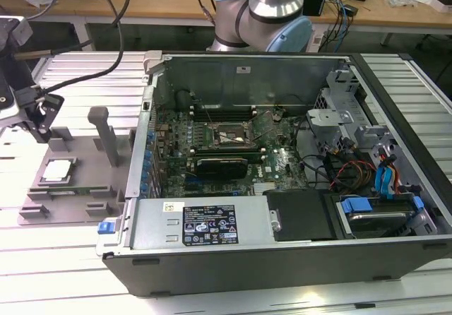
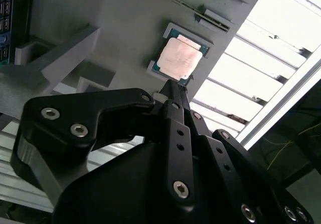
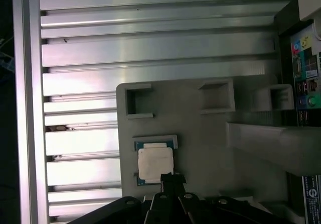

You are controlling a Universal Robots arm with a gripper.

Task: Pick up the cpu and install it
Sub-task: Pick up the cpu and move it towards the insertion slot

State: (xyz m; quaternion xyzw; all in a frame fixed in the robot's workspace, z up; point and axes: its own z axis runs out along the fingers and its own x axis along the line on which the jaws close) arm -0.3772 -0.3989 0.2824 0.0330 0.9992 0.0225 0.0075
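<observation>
In the exterior view, the cpu (image 1: 58, 170) is lying on the grey fixture plate (image 1: 88, 167) at the left of the frame, well apart from the open computer case (image 1: 282, 244) on the worktop (image 1: 63, 265). In the second wrist view, the pincer (image 2: 174, 86) is hanging clenched and empty just beside the chip's edge, at upper centre. In the first wrist view its tips are sitting at the chip's lower edge, so the pick-up seems to be in hand, and gripping is likely calling for the jaws to part and straddle the chip.
</observation>
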